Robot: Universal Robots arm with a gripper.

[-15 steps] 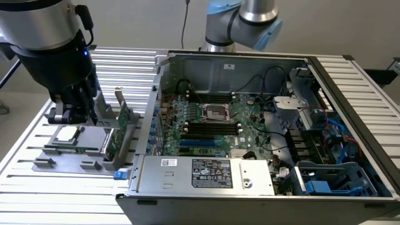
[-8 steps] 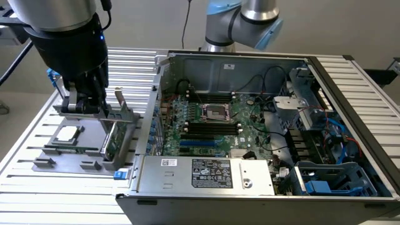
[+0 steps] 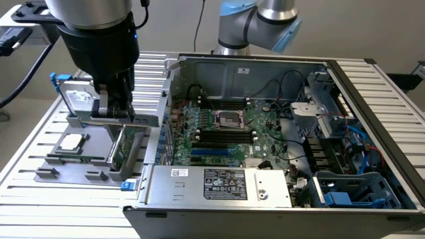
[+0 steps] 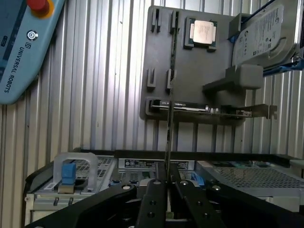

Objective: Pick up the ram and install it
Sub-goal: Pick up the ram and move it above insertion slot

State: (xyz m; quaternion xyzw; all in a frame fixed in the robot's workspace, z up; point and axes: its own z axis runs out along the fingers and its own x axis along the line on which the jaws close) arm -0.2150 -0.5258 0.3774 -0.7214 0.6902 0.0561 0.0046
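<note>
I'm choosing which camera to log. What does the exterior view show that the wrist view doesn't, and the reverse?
Exterior view adds the open computer case's green motherboard with black slots. Wrist view adds a light-blue teach pendant. Both share the long thin ram stick, clamped in the black gripper, the grey fixture tray, square silver processor chip and silver hard drive.

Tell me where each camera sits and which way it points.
Exterior view: high up, looking down on the open computer case and the gray tray at the exterior view's left; the arm and end effector show above the tray.
Wrist view: on the wrist, looking along the end effector, shut on the ram, toward the tray.
Shared: tray, processor chip, hard drive, computer case, end effector.
</note>
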